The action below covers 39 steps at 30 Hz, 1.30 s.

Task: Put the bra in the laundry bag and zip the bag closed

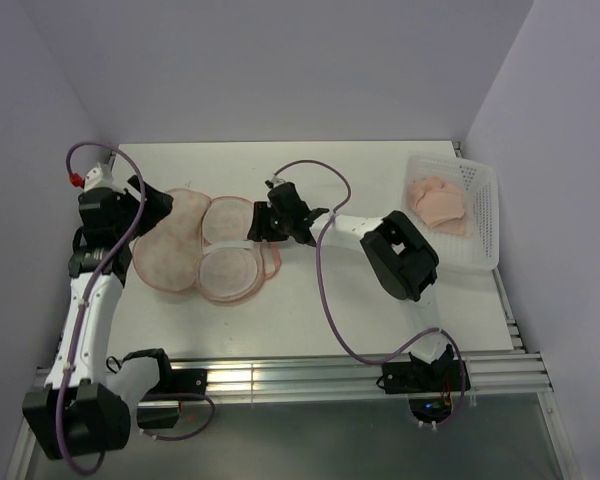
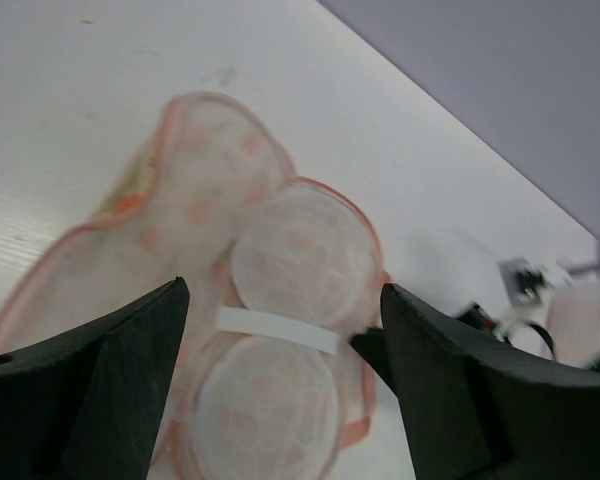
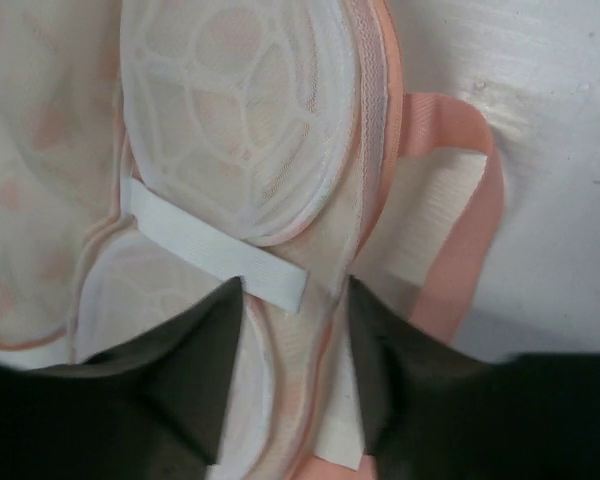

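Top external view: laundry bag open on the table, bra in the basket.

White table (image 1: 380,300) carries a perforated white basket (image 1: 485,240) at far right. The laundry bag (image 1: 180,250) lies open left of centre, long axis left-to-right, pale lining up. The bra (image 1: 440,200) lies in the basket, slanting toward its near-right corner. The left claw (image 2: 282,290) gapes wide above the bag. The right claw (image 3: 293,290) stands apart over the bag's right rim, beside a white strap (image 3: 215,245).

We saw a robotics lab test cell: a plain white table (image 1: 380,310) boxed in by blank lavender walls (image 1: 280,60). A left arm (image 1: 88,295) and a right arm (image 1: 400,255) were mounted by aluminium rails (image 1: 300,372) at its near edge, with purple cables (image 1: 323,290) looping loose over the tabletop.
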Each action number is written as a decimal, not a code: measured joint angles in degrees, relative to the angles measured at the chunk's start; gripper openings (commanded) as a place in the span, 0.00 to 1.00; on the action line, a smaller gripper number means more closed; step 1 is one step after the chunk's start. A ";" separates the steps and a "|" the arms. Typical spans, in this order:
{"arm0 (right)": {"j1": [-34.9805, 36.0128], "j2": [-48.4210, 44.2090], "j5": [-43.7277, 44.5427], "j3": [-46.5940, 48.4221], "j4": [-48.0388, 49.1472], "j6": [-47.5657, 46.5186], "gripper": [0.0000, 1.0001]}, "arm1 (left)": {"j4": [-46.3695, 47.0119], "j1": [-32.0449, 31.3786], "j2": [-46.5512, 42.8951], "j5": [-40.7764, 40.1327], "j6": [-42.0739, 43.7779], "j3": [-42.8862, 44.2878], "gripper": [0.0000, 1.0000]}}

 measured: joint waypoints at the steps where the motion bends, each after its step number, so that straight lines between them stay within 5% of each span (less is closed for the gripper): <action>1: -0.02 0.00 0.02 0.00 -0.13 -0.22 0.64 | 0.24 -1.31 -2.23 0.92 0.00 -1.03 0.80; 6: -0.28 -1.38 0.59 -0.55 -2.19 -1.38 0.81 | 1.14 -5.86 -10.88 6.73 -0.33 -6.82 0.72; 13: -4.57 -21.62 1.53 -9.29 -6.43 -3.74 0.82 | 4.61 -15.54 -18.43 15.87 -1.14 -12.15 0.72; 16: -10.78 -34.84 1.57 -12.98 -6.51 -4.28 0.71 | 5.42 -19.06 -22.82 19.69 -1.03 -13.46 0.73; 19: -21.09 -46.36 3.80 -16.37 -7.15 -4.17 0.41 | 4.59 -20.85 -27.17 22.95 0.17 -13.94 0.74; 22: -31.85 -51.36 9.16 -18.32 -8.70 -3.56 0.25 | 2.60 -21.27 -31.76 25.31 2.54 -13.94 0.75; 29: -46.14 -37.27 19.85 -16.13 -14.12 -3.56 0.41 | -0.94 -28.24 -37.42 26.14 6.95 -14.14 0.76; 39: -49.96 -13.75 26.36 -1.07 -24.65 -7.41 0.61 | -2.99 -36.37 -39.98 22.08 7.96 -14.62 0.77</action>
